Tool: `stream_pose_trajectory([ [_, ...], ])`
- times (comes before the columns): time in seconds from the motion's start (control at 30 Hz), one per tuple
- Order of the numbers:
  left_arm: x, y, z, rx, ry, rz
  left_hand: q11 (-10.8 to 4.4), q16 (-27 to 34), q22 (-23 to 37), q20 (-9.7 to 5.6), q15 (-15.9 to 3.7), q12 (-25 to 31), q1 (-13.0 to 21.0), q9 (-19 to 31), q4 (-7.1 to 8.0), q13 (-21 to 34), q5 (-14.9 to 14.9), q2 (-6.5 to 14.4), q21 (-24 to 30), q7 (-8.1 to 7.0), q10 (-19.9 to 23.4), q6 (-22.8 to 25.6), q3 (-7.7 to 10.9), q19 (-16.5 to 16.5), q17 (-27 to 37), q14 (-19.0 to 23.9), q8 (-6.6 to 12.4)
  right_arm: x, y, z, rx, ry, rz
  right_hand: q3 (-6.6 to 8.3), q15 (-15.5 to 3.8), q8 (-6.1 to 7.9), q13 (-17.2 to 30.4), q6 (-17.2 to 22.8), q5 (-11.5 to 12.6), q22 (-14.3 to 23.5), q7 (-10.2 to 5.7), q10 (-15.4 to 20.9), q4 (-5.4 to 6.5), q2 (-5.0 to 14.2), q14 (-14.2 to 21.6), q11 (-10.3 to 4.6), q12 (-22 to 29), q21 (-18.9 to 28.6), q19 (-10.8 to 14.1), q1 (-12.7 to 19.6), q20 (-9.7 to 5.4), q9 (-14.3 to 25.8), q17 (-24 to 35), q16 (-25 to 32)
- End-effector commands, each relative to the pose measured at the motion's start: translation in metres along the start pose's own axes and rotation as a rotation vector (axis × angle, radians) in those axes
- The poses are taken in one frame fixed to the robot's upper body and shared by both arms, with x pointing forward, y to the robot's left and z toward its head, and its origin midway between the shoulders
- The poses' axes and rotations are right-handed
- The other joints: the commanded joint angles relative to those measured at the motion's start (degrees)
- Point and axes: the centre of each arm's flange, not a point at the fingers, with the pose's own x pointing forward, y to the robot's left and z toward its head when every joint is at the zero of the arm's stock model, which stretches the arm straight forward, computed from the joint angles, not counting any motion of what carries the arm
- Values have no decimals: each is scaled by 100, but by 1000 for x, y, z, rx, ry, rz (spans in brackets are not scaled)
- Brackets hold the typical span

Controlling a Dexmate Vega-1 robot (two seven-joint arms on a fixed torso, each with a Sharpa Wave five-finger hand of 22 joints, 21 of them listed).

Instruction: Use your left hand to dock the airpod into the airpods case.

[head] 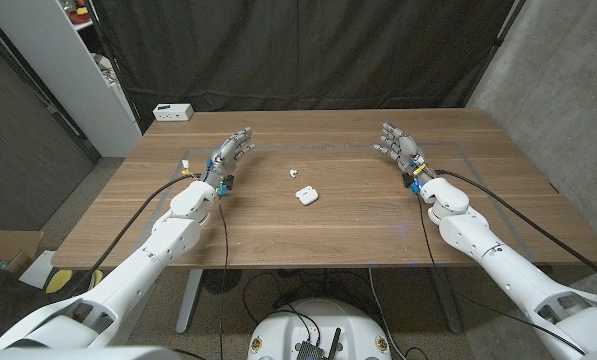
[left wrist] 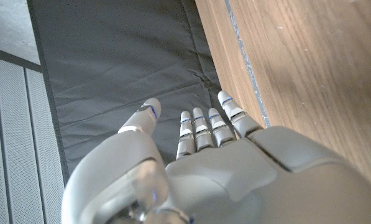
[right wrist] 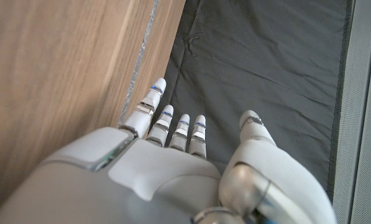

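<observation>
airpod [head: 294, 173]: tiny white piece on the table [head: 278, 230], mid-table, toward the far edge, touching nothing.
airpods case [head: 306, 195]: white, lid closed, just beside the airpod on its near side, apart from it.
left hand [head: 228, 155]: near the far-left part, fingers [left wrist: 201, 127] straight and released, grasping nothing.
right hand [head: 400, 147]: near the far-right part, fingers [right wrist: 173, 124] extended, grasping nothing.
white box [head: 173, 112]: at the far-left corner.
</observation>
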Motion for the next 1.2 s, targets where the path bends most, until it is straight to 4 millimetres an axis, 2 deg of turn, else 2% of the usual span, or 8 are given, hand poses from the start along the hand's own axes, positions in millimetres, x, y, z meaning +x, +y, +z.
stream_pose_trajectory([
  [0.03, -7, -3, 38, 418, 184, -12, 34, -13, -5, 18, 106, -48, 164, 30, -121, -45, 16, -85, -256, -76, -373, 44, -112, -489, 5, -504, 12, 4, 3, 8, -16, -3, 50, 18, -579, 9, 27, 28, 33, 18, 10, 71, 3, -2, 81, 22, 35, 24, 21, 66, -243, 22, 17, 58],
  [0.27, -5, -8, 61, 642, 230, 39, 10, 50, -30, 21, 121, 43, 498, 95, -251, -117, 0, -401, -342, -189, -521, 729, -266, -756, 5, -696, 302, -7, 3, 12, -8, -16, 57, -9, -558, 22, 28, 82, 24, 19, 24, 138, 8, -13, 144, 72, 55, 15, -22, 54, -180, 22, 23, 80],
  [0.33, -4, -12, 67, 722, 246, 52, -112, 70, -35, -107, -20, 84, 619, 122, -277, -140, 7, -591, -330, -276, -485, 956, -349, -734, 6, -670, 406, -10, 4, 12, -5, -16, 58, -17, -553, 24, 29, 93, 21, 20, 16, 145, 13, -13, 156, 86, 55, 12, -36, 48, -163, 22, 25, 84],
  [0.37, -3, -14, 69, 757, 250, 58, -139, 76, -36, -123, -48, 98, 681, 133, -277, -152, 14, -689, -328, -289, -476, 1068, -395, -728, 7, -656, 456, -11, 4, 12, -7, -18, 62, -31, -552, 12, 31, 87, 17, 21, -181, 150, 21, -6, 161, 88, 51, 16, -49, 40, -151, 22, 30, 83],
  [0.47, -2, -20, 72, 828, 262, 69, -184, 100, -37, -108, -98, 158, 828, 165, -243, -180, 42, -838, -309, -302, -375, 1434, -491, -664, 7, -576, 602, -15, 4, 12, 0, -21, 55, -48, -537, 11, 33, 108, 12, 21, 12, 172, 15, -10, 182, 125, 52, 19, -67, 45, -131, 24, 27, 80],
  [0.57, 2, -25, 75, 900, 302, 62, -266, 117, -37, -97, -141, 205, 1003, 206, -224, -213, 79, -954, -292, -270, -289, 1894, -585, -575, 6, -471, 780, -20, 5, 13, 1, -19, 58, -85, -518, 3, 37, 148, 8, 22, -539, 190, 19, 20, 205, 138, 37, 42, -74, 52, -136, 45, 33, 66],
  [0.63, 5, -29, 79, 945, 329, 61, -253, 112, -36, -81, -144, 214, 1071, 226, -208, -227, 93, -981, -295, -252, -273, 2109, -620, -560, 6, -455, 862, -22, 6, 13, 1, -17, 62, -107, -521, -6, 39, 151, 9, 22, 26, 194, 14, 9, 205, 130, 28, 43, -97, 52, -116, 44, 23, 49],
  [1.2, 26, -71, 96, 1380, 369, 6, -293, 72, -30, -85, -201, 192, 1265, 288, -173, -275, 135, -1087, -304, -317, -343, 2227, -768, -531, 4, -528, 890, -44, 9, 9, 25, 12, 80, -166, -461, -10, 41, 167, -7, 22, 77, 214, 60, -24, 217, 227, 30, 36, -128, -37, -42, 37, 40, 57],
])
